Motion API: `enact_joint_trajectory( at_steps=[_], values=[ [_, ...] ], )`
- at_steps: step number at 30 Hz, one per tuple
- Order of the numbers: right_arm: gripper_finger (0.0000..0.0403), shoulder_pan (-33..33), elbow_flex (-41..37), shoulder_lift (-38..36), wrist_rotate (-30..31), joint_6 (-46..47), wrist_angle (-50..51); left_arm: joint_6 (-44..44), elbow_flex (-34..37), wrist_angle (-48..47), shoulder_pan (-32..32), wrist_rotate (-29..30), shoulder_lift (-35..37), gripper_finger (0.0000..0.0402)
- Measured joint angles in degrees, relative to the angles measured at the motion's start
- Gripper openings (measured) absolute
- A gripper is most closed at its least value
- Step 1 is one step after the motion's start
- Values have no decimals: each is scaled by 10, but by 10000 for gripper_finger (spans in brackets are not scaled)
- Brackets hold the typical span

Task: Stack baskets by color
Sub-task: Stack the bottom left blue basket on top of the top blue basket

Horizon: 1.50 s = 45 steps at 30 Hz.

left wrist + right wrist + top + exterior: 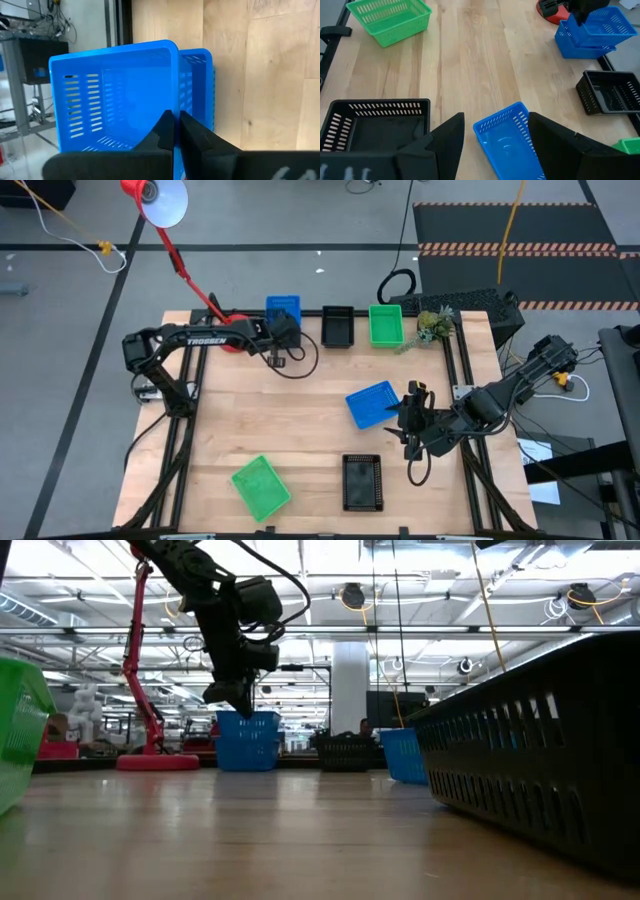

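High view: the left claw (pixel 283 332) pinches a blue basket (pixel 283 308) at the counter's (pixel 300 430) top edge. The right claw (pixel 410 418) is spread beside a loose blue basket (pixel 372 403). The middle is bare wood.

Left wrist view: the fingers (pixel 165 131) press on the basket wall.

Baskets: perforated plastic rectangular trays in blue, black and green, spread over the tabletop.
Far edge, in a row: a blue slotted-wall basket (pixel 283 310) nested askew in a second blue basket (pixel 577 47), the upper one pinched by the shut left gripper (pixel 281 337); a black basket (pixel 338 326); a green basket (pixel 385 324). Mid-right: a tilted blue basket (pixel 371 403) lying alone. Near edge: a green basket (pixel 260 485) lying askew and a black basket (pixel 362 481) lying square.
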State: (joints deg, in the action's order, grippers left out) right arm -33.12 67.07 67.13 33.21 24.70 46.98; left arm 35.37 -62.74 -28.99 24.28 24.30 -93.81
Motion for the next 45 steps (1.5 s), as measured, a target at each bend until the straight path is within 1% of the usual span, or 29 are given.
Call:
enact_joint_trajectory(
  at_steps=[4, 7, 11, 16, 21, 26, 31, 35, 39, 45],
  values=[
    [212, 0, 0, 0, 0, 1, 0, 2, 0, 8, 2, -17, 0, 13],
    [212, 0, 0, 0, 0, 1, 0, 3, 0, 12, 2, -21, 0, 10],
    [212, 0, 0, 0, 0, 1, 0, 1, 0, 12, 12, -45, 0, 9],
    [212, 0, 0, 0, 0, 0, 0, 1, 0, 22, 16, -51, -1, 19],
    [212, 0, 0, 0, 0, 0, 0, 14, 0, 26, 16, -78, -1, 12],
    [212, 0, 0, 0, 0, 0, 0, 5, 0, 26, 17, -80, -1, 22],
    [212, 0, 0, 0, 0, 0, 0, 0, 0, 26, 19, -79, -1, 19],
    [212, 0, 0, 0, 0, -1, 0, -3, 0, 29, 23, -92, -1, 21],
    [212, 0, 0, 0, -1, -1, 0, -20, 0, 40, 30, -92, -1, 49],
    [212, 0, 0, 0, -2, -5, 0, -26, 0, 51, 33, -93, -1, 120]
  ],
)
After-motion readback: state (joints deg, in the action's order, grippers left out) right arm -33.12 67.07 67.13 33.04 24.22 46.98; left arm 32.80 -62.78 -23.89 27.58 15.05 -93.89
